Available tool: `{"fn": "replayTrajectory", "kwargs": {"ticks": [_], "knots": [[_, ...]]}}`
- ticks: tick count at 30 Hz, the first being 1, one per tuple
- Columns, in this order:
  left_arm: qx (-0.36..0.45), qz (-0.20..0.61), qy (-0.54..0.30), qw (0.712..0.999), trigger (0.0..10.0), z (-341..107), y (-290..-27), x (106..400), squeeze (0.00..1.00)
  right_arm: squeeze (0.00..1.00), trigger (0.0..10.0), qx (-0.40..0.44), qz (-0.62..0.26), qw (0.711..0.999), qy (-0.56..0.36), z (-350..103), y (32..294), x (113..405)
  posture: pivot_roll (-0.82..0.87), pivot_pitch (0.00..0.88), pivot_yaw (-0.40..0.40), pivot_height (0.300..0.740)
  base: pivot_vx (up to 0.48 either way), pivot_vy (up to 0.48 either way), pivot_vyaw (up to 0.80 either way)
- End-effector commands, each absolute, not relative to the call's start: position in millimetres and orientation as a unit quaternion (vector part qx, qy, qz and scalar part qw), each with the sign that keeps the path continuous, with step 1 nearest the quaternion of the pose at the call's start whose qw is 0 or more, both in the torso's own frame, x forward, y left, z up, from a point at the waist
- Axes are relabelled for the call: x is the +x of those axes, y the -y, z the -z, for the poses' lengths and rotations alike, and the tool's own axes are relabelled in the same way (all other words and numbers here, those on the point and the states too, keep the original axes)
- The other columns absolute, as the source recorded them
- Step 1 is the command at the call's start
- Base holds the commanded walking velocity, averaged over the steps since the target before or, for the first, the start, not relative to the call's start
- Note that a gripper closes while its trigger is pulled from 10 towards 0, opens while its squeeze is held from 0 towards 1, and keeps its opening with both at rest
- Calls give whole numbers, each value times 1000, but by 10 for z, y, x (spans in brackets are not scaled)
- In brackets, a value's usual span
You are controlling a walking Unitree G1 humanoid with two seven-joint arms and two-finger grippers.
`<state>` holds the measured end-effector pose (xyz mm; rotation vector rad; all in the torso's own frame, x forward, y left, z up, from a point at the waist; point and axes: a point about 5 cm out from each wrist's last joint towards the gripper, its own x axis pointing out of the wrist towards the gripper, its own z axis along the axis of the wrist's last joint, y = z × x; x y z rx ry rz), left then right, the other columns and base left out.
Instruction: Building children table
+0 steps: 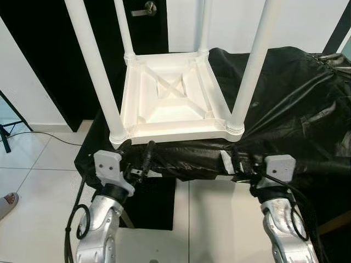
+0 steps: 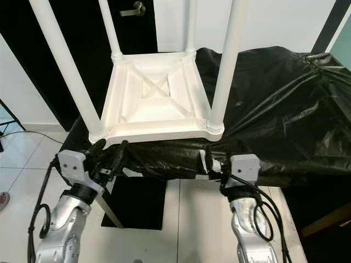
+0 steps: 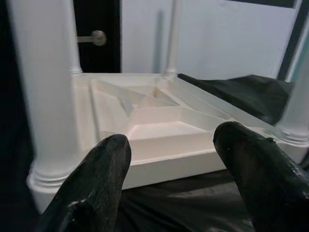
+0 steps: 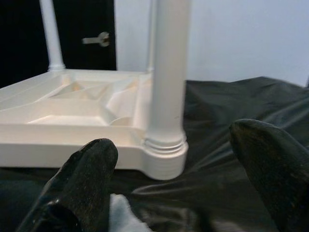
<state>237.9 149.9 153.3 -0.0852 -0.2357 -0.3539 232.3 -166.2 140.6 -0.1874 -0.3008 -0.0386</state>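
Observation:
A white children's table lies upside down on a surface draped in a black sheet, its four round legs pointing up. The near left leg and near right leg rise at the front corners. My left gripper is open just below the front left corner, level with the table's near edge. Below the front right corner my right gripper is also open, facing the base of the near right leg. Neither gripper holds anything.
Behind the table are a dark door with a metal handle and a white wall. Tiled floor with a cable lies to the left. A person's slippered foot shows at the left edge. A black stand leg is nearby.

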Motion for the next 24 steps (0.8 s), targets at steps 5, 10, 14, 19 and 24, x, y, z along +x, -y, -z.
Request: {"fn": "replayTrajectory", "kwargs": {"ticks": [5,10,14,19,24], "knots": [[-49,171,118,977,10000,-1541,-1514,2367,0,0,10000,-92,22,984,150,-1397,1652,2292,94,0,-8,740,272,0,0],[-49,172,118,977,10000,-1543,-1512,2369,0,0,10000,-93,18,984,150,-1400,1646,2295,95,0,-13,740,292,0,0],[-51,168,117,978,10000,-1544,-1533,2372,0,0,10000,-99,16,984,148,-1401,1660,2290,95,0,-17,740,325,0,0],[-53,165,118,978,10000,-1543,-1532,2373,0,0,10000,-100,13,984,146,-1396,1663,2297,96,0,-20,740,311,0,0],[-62,162,129,976,10000,-1556,-1534,2356,0,0,10000,-103,10,984,146,-1392,1662,2301,95,0,-20,740,115,0,0]]}}
